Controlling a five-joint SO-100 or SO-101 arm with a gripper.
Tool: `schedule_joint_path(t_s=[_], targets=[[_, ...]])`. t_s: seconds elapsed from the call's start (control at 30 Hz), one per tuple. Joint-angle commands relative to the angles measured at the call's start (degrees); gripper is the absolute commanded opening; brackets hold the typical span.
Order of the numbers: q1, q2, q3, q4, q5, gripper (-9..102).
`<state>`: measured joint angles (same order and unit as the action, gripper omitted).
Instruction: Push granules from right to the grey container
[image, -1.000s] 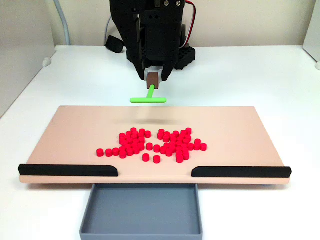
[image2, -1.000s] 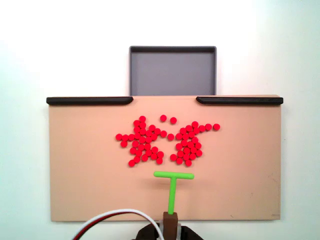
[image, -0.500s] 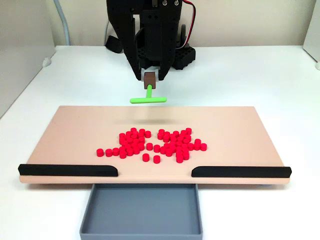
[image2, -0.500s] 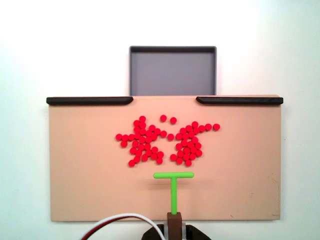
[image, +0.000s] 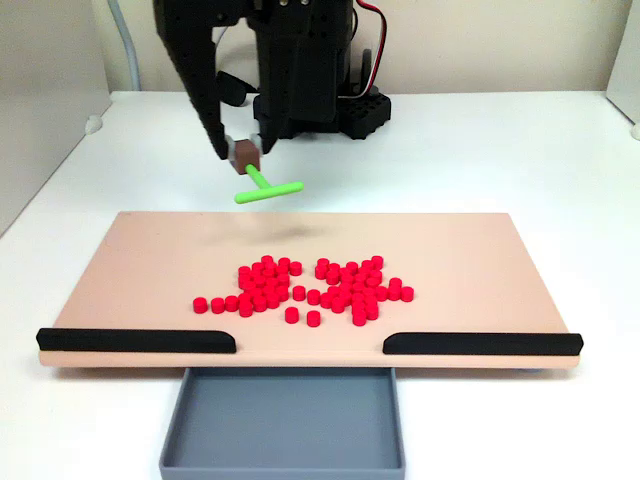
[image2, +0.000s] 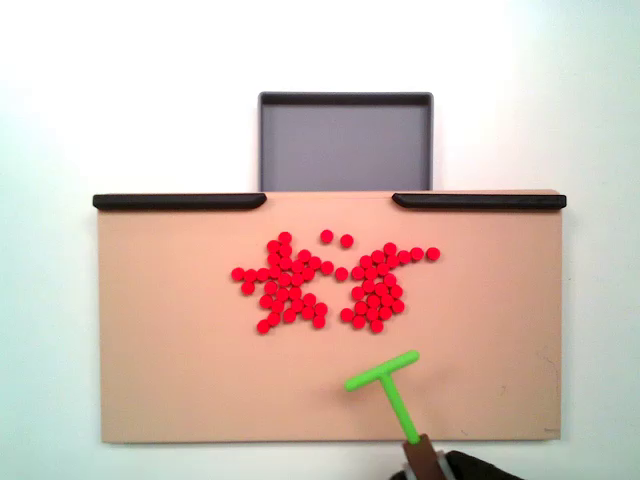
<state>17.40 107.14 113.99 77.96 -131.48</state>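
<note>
1. Here the granules (image: 305, 290) (image2: 330, 282) lie in two loose clusters near the middle of the tan board (image: 150, 270) (image2: 170, 340), none of them touching the green T-shaped stick (image: 265, 186) (image2: 388, 385).
2. In the fixed view from the front, the grey container (image: 285, 425) sits at 6 o'clock of the granules, just past the board's near edge, below the gap between the two black bars (image: 135, 341).
3. In the fixed view from above, the container (image2: 345, 145) is at 12 o'clock of the granules, beyond the same gap, with the black bars (image2: 180, 201) along that edge.
4. The stick hangs tilted above the board's far edge in the front view; from above, its crossbar lies at about 5 o'clock of the granules, slanted, well apart from them.
5. The black arm's fingers (image: 243, 153) are clamped on a brown block (image: 245, 152) (image2: 422, 462) at the stick's end.
6. The board and container rest on a white surface (image: 500, 150) (image2: 100, 100).
</note>
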Motion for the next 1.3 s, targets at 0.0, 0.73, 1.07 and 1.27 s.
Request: schedule_joint_path(t_s=[0.0,0.73,1.07,1.27], targets=[[5.36,-0.62,-2.9,-0.26,-18.19,0],[7.03,-30.06,-33.75,0.35,-64.25,0],[10.46,-31.64,-36.04,0.44,-68.64,0],[10.37,-33.4,-37.35,0.88,-68.29,0]])
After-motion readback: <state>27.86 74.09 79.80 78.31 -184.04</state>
